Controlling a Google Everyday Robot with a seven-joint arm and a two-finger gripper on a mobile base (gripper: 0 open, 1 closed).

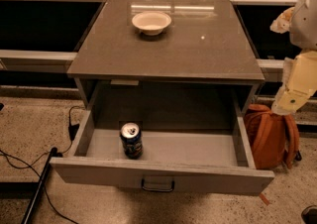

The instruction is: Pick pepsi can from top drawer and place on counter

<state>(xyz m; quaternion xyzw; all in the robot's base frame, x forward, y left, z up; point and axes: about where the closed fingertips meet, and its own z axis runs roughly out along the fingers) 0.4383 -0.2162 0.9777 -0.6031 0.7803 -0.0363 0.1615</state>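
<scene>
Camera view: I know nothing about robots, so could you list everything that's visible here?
pepsi can: one, dark blue with silver top, upright in the top drawer's left part
top drawer: one, grey, pulled open
counter: one, grey-brown, above the drawer
bowl: one, white, on the counter towards the back
backpack: one, orange, on the floor right of the drawer
cables: several, black, on the floor at left
gripper: one, cream, right edge, beside the counter, far from the can

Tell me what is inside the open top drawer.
Only the pepsi can shows, upright on the top drawer floor, front left. The floor strip just behind the front panel is hidden by it. The gripper hangs outside, right of the counter.
</scene>
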